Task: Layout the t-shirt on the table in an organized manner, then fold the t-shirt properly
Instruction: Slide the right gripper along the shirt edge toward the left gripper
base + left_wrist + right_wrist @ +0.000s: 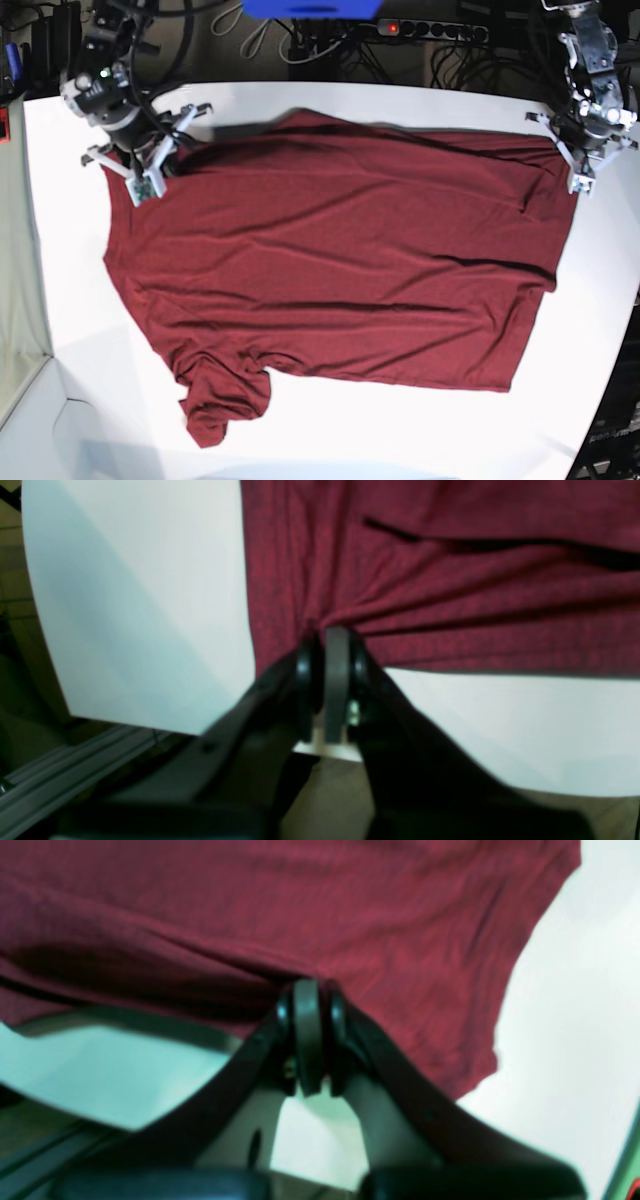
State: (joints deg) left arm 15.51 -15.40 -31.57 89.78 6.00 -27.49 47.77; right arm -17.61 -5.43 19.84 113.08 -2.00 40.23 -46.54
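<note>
Left end effector [330, 645] and right end effector [310, 1000] each pinch the maroon knit t-shirt [340, 260]'s far edge; likely to stretch it flat on the white table [420, 430].

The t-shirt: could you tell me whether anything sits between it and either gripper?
Nothing visible does. The left gripper and the right gripper are each shut directly on the t-shirt edge, with only bare table around it.

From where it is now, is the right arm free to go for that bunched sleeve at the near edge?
Probably not yet: the right gripper is shut on the t-shirt at the far edge, and the bunched sleeve lies across the table.
</note>
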